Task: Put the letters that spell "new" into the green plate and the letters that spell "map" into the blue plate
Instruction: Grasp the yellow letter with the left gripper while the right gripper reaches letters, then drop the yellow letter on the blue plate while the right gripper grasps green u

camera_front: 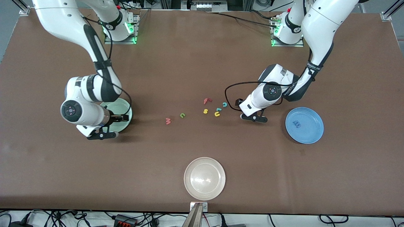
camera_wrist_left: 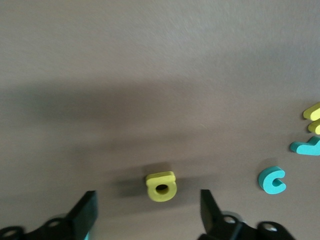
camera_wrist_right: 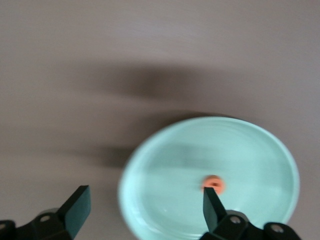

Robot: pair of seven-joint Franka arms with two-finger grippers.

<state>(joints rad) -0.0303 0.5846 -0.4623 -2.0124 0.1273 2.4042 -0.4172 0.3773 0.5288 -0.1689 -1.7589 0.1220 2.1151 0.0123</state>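
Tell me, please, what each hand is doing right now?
Left hand: open, over the yellow "a".
Right hand: open, over the green plate.

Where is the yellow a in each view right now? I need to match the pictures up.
Front view: not visible; probably hidden under the left arm's wrist, near the teal c.
Left wrist view: the yellow a lies between the open fingers of the left gripper.
Right wrist view: not in it.
Shared landmark: the teal c, seen in the front and left wrist views.
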